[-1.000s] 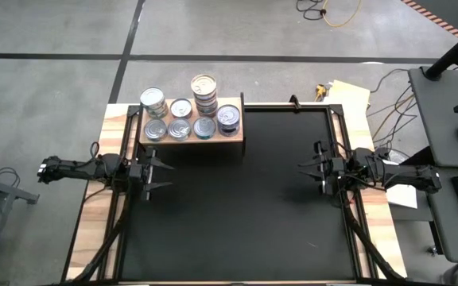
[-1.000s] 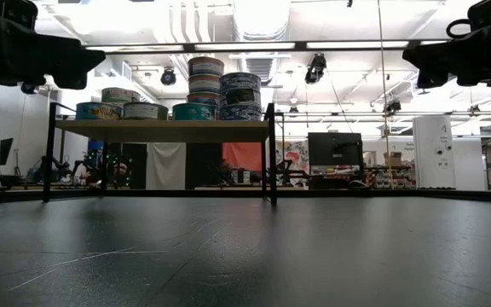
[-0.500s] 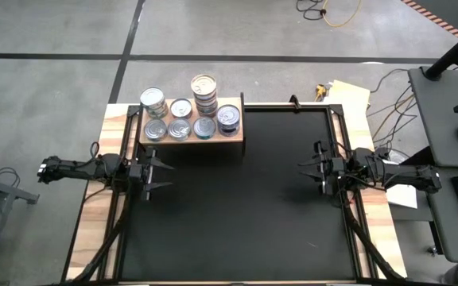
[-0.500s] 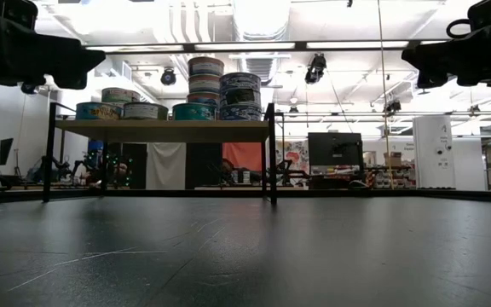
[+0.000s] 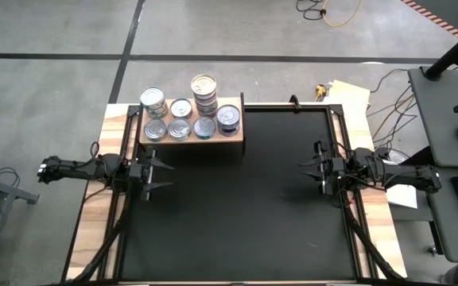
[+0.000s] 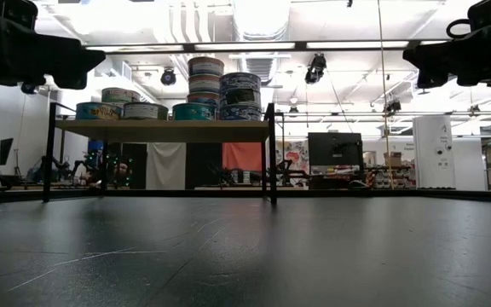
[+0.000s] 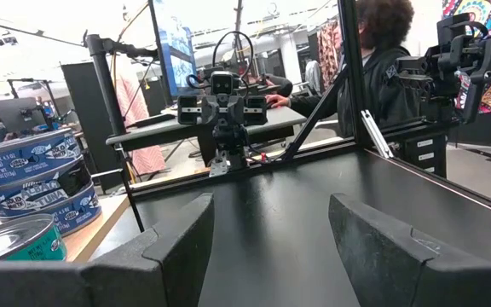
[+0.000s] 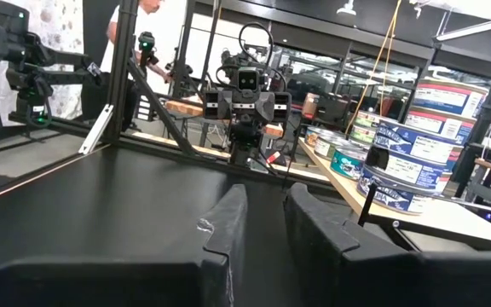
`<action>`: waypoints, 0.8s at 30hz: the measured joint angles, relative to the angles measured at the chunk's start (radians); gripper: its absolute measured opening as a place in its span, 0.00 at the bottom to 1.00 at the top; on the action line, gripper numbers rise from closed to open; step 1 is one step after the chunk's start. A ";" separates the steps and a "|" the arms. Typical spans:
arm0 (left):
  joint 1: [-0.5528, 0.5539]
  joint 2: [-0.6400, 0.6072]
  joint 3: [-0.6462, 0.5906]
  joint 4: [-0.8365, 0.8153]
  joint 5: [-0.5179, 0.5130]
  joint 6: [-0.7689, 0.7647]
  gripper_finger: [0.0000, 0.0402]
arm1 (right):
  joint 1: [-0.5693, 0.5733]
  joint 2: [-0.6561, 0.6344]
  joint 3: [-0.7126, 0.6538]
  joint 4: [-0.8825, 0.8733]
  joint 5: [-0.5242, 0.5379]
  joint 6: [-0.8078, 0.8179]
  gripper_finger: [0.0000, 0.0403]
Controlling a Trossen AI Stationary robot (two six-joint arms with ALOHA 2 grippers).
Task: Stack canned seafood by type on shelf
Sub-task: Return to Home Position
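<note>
- The canned seafood [image 5: 185,117] is sitting grouped on the shelf [image 5: 235,137] in the upper left of the high view. Like tins are resting on like, with the tallest stack [image 5: 203,89] standing at the back, so the sorting is looking finished.
- The left gripper [image 5: 156,173] is hovering at the left edge of the table [image 5: 237,214], just below the shelf in the frame. Its fingers are spreading wide and holding nothing.
- The right gripper [image 5: 308,175] is hanging at the right edge, facing the left one. Its fingers are sitting nearly together with a slim gap, also empty.
- Both arms are probably parking clear so that the stacks are not getting bumped.
- Against the frames from a second earlier, nothing is moving: cans, shelf and both arms are sitting exactly as they were.
</note>
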 joint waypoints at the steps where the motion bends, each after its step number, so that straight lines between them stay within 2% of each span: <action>1: 0.000 0.000 0.000 0.000 0.000 0.000 0.54 | 0.000 0.000 0.000 0.000 0.000 -0.001 0.18; 6: 0.000 0.000 0.000 0.000 0.000 0.000 0.54 | 0.000 0.000 0.000 0.000 0.000 -0.001 0.17; 24: 0.000 0.000 0.000 0.000 0.000 0.000 0.54 | 0.000 0.000 0.000 0.000 0.000 0.000 0.26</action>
